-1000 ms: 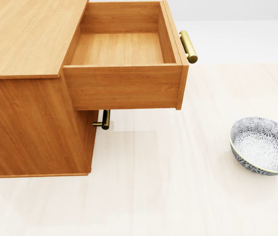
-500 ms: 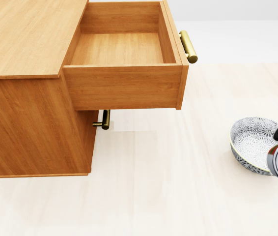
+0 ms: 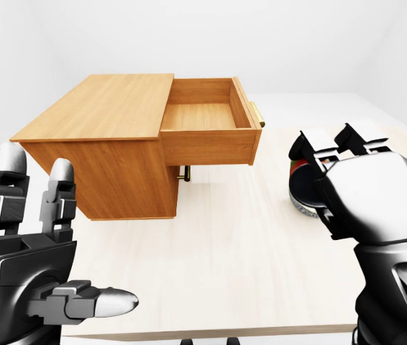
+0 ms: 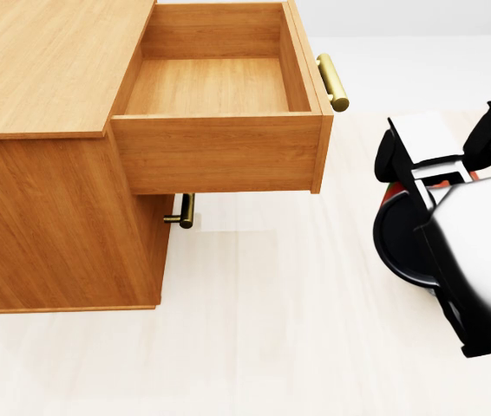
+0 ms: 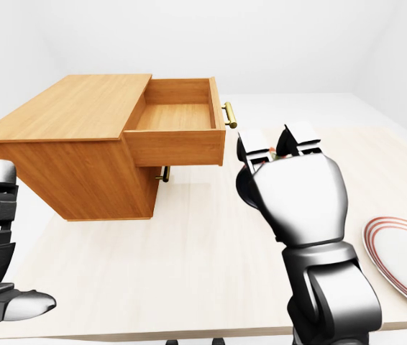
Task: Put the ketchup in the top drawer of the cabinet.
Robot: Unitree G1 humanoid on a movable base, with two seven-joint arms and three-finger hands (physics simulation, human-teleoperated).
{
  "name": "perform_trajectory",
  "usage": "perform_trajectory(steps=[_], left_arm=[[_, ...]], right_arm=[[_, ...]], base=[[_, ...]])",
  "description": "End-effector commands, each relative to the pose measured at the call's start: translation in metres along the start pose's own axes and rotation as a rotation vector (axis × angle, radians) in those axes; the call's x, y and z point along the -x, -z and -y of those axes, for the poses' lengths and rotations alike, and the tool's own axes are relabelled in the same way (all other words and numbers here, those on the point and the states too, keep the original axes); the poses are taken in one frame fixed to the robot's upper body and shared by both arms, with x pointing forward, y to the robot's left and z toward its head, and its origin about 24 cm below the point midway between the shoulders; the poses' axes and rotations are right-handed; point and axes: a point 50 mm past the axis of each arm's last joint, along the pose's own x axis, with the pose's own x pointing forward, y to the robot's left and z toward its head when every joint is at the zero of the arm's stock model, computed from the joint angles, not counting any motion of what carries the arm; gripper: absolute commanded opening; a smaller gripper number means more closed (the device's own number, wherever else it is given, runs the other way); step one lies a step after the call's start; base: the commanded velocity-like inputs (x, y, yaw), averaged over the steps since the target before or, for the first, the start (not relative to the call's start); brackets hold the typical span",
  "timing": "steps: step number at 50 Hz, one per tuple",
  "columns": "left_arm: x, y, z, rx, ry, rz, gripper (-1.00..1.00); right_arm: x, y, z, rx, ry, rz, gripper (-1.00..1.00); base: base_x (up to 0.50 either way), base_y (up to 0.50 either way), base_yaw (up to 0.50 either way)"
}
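Top drawer (image 4: 215, 87) stands open, empty. Right robot hand (image 5: 290, 180) closed around ketchup (image 4: 441, 180); left robot hand (image 3: 31, 266) open, fingers spread.

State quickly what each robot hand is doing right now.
Left hand: open, fingers spread, holding nothing.
Right hand: back faces the cameras; closed around the ketchup.

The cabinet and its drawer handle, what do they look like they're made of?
The cabinet looks like light wood, with visible grain and a matte finish. The drawer handle looks like brushed brass: a golden cylinder with a soft sheen. As renders, both could be imitation.
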Motion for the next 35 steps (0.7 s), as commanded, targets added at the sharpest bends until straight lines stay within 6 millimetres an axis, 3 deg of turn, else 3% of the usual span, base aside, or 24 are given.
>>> perform_trajectory(steps=[1, 14, 26, 35], left_arm=[[0.000, 0.000, 0.000, 0.001, -0.001, 0.000, 1.00], [-0.001, -0.001, -0.001, 0.002, -0.002, 0.004, 1.00], [-0.002, -0.002, -0.001, -0.001, -0.010, 0.025, 1.00], [-0.003, -0.003, -0.001, -0.001, -0.011, 0.027, 1.00]], right_arm=[[0.004, -0.006, 0.011, -0.011, 0.072, -0.026, -1.00], [0.003, -0.007, 0.011, -0.006, 0.075, -0.016, -1.00], [-0.046, -0.024, 0.028, 0.286, 0.089, 0.309, -1.00], [-0.080, -0.026, 0.048, 0.332, 0.102, 0.362, -1.00]], base=[[0.00, 0.00, 0.00], [0.00, 0.00, 0.00], [0.00, 0.00, 0.00], [0.00, 0.00, 0.00]])
